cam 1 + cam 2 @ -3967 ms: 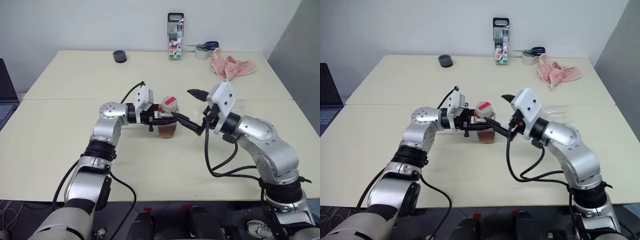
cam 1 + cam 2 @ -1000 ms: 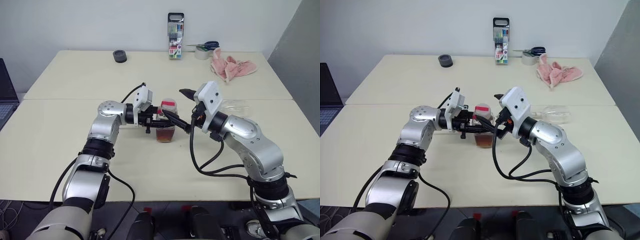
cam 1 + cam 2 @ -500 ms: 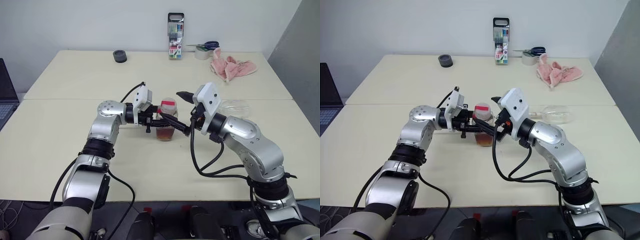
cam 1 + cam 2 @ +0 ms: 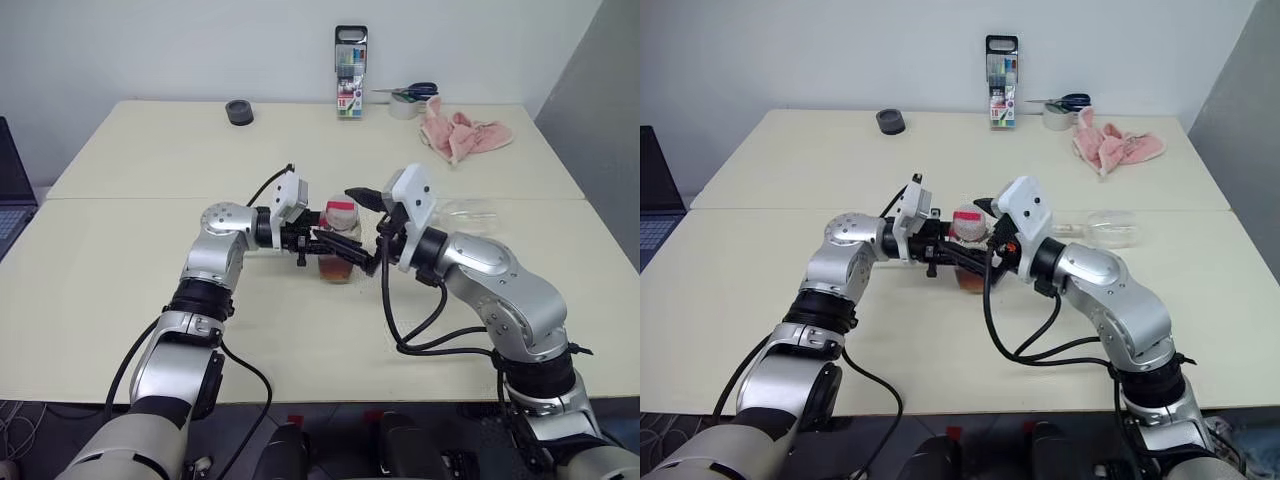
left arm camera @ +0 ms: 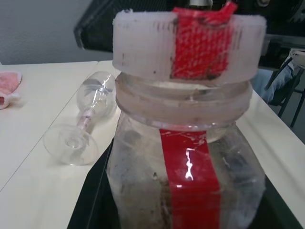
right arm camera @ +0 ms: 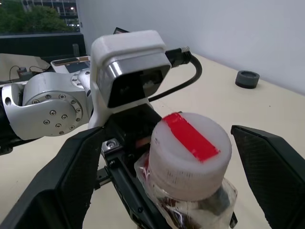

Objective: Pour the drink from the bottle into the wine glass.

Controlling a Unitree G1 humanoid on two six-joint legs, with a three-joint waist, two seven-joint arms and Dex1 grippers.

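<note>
left gripper clamps the upright bottle; its cap sits between the open right gripper fingers.

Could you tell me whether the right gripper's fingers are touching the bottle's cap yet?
Apart. The right wrist view shows both fingers of the right gripper standing clear of the cap, with table visible between.

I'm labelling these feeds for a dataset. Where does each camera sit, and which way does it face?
Head pair: looks forward and down over the table; both arms meet at the bottle.
Left wrist: along the left end effector, close on the bottle, with the wine glass lying behind.
Right wrist: along the right end effector, open around the cap.
All share the bottle.
</note>
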